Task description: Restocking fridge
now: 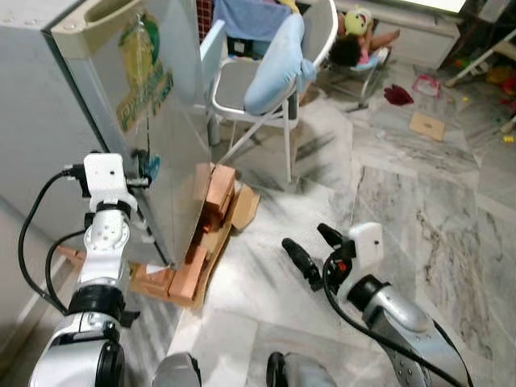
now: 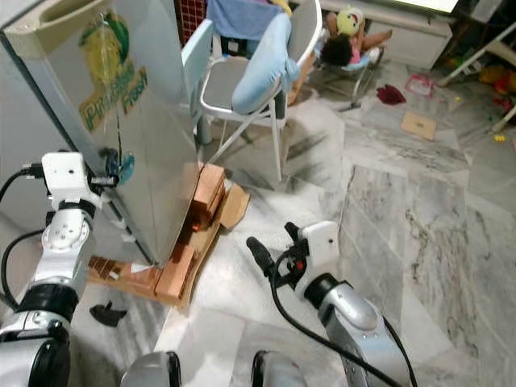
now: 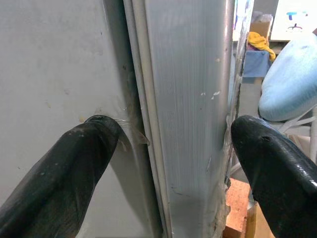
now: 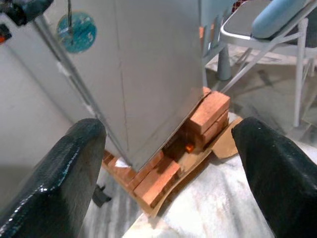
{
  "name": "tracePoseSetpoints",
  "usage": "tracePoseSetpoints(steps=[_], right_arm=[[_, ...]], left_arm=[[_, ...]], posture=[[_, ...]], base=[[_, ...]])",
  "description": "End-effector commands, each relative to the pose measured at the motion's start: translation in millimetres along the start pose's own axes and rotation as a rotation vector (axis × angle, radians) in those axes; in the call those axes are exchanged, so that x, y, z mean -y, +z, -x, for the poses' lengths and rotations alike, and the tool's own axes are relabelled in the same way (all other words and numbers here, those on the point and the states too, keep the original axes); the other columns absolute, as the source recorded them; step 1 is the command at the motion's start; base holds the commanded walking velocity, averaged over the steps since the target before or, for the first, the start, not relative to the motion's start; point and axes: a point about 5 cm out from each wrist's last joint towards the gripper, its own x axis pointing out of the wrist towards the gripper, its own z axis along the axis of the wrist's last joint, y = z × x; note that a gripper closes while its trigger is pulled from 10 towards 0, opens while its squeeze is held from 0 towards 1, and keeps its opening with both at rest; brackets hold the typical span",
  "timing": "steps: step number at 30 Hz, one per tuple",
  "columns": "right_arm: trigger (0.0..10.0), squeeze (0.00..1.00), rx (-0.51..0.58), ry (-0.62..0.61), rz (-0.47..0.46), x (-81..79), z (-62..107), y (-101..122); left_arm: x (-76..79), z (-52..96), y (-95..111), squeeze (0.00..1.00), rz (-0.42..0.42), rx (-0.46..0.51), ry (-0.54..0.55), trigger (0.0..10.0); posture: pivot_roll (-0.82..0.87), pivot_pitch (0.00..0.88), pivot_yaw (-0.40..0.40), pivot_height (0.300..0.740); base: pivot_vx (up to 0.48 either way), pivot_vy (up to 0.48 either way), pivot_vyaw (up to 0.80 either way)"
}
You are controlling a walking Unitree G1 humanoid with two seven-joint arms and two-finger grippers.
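Left gripper point(image 3: 171, 148), fingers spread, straddling fridge door point(image 1: 161, 121) edge; you're opening it, pull next. Right gripper point(image 1: 310, 250) open, idling.

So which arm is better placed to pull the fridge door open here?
Left. The left gripper is open at the fridge door edge, its fingers straddling it. The right gripper hangs open above the marble floor, away from the fridge.

a folding chair point(image 1: 266, 81) stands near stacked bricks point(image 1: 211, 211) on cardboard point(image 1: 243, 206).
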Motion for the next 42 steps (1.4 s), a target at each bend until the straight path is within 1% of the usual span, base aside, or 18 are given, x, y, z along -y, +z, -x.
tracePoseSetpoints(steps=[1, 5, 9, 14, 15, 16, 19, 20, 21, 22, 24, 26, 28, 32, 36, 37, 39, 42], right_arm=[[10.0, 0.0, 0.0, -0.001, 0.012, 0.6, 2.8, 1], [10.0, 0.0, 0.026, -0.094, 0.055, 14.5, 4.5, 1], [10.0, 0.0, 0.036, -0.139, 0.074, 20.7, 5.1, 1], [10.0, 0.0, 0.05, -0.219, 0.102, 31.0, 3.3, 3], [10.0, 0.0, 0.05, -0.219, 0.102, 31.0, 3.3, 3], [10.0, 0.0, 0.062, -0.232, 0.109, 31.6, 1.0, 5], [10.0, 0.0, 0.067, -0.238, 0.112, 31.6, -0.4, 5], [10.0, 0.0, 0.07, -0.246, 0.108, 31.2, -1.7, 5], [10.0, 0.0, 0.07, -0.246, 0.108, 31.2, -1.7, 5], [10.0, 0.0, 0.07, -0.249, 0.107, 30.5, -2.1, 4], [10.0, 0.0, 0.072, -0.251, 0.105, 28.1, -3.1, 4], [10.0, 0.0, 0.082, -0.251, 0.108, 25.4, -4.8, 5], [10.0, 0.0, 0.099, -0.257, 0.106, 24.1, -5.7, 8], [10.0, 0.0, 0.139, -0.277, 0.108, 22.2, -6.1, 14], [10.0, 0.0, 0.152, -0.284, 0.104, 20.5, -7.2, 13], [10.0, 0.0, 0.152, -0.284, 0.104, 20.5, -7.2, 13], [10.0, 0.0, 0.154, -0.284, 0.105, 19.9, -8.3, 13], [10.0, 0.0, 0.154, -0.283, 0.106, 19.4, -9.0, 13]], left_arm=[[10.4, -7.7, 6, 0.0, 0.009, 0.002, -0.057, 10.0], [45.8, -15.7, 21, 0.0, 0.042, 0.038, -0.214, 10.0], [62.2, -16.1, 26, 0.0, 0.06, 0.049, -0.282, 10.0], [116.4, -7.2, 41, 0.0, 0.092, 0.102, -0.517, 10.0], [116.4, -7.2, 41, 0.0, 0.092, 0.102, -0.517, 10.0], [139.9, -1.7, 50, 0.0, 0.13, 0.123, -0.605, 10.0], [156.2, 2.6, 58, 0.0, 0.157, 0.139, -0.665, 10.0], [198.5, 21.0, 88, 0.0, 0.226, 0.224, -0.847, 10.0], [198.5, 21.0, 88, 0.0, 0.226, 0.224, -0.847, 10.0], [223.2, 37.7, 110, 0.0, 0.247, 0.299, -0.971, 10.0], [253.7, 67.0, 142, 0.0, 0.273, 0.412, -1.139, 10.0], [264.2, 79.4, 151, 0.0, 0.283, 0.447, -1.198, 10.0], [265.4, 79.8, 147, 0.0, 0.283, 0.433, -1.201, 10.0], [250.2, 63.6, 121, 0.0, 0.216, 0.366, -1.13, 10.0], [193.5, 34.0, 82, 0.0, 0.126, 0.241, -0.939, 10.0], [193.5, 34.0, 82, 0.0, 0.126, 0.241, -0.939, 10.0], [169.7, 26.1, 67, 0.0, 0.086, 0.21, -0.863, 10.0], [154.2, 21.0, 58, 0.0, 0.095, 0.174, -0.798, 10.0]], posture=[[-0.1, 0.107, -0.074, 0.74], [-0.11, 0.096, -0.073, 0.74], [-0.11, 0.09, -0.073, 0.74], [-0.1, 0.077, -0.069, 0.74], [-0.1, 0.077, -0.069, 0.74], [-0.1, 0.073, -0.067, 0.74], [-0.1, 0.071, -0.067, 0.74], [-0.09, 0.062, -0.066, 0.74], [-0.09, 0.062, -0.066, 0.74], [-0.08, 0.054, -0.066, 0.74], [-0.08, 0.048, -0.062, 0.74], [-0.09, 0.044, -0.057, 0.74], [-0.09, 0.043, -0.053, 0.74], [-0.08, 0.045, -0.047, 0.74], [-0.07, 0.051, -0.049, 0.74], [-0.07, 0.051, -0.049, 0.74], [-0.06, 0.056, -0.053, 0.74], [-0.06, 0.06, -0.056, 0.74]], base=[[0.0, 0.0, 0.0], [0.0, 0.0, 0.0], [0.0, 0.0, 0.0], [0.0, 0.0, 0.0], [0.0, 0.0, 0.0], [0.0, 0.0, 0.0], [0.0, 0.0, 0.0], [0.0, 0.0, 0.0], [0.0, 0.0, 0.0], [0.0, 0.0, 0.0], [0.0, 0.0, 0.0], [0.0, 0.0, 0.0], [0.0, 0.0, 0.0], [0.0, 0.0, 0.0], [0.0, 0.0, 0.0], [0.0, 0.0, 0.0], [0.0, 0.0, 0.0], [0.177, -0.214, 0.0]])
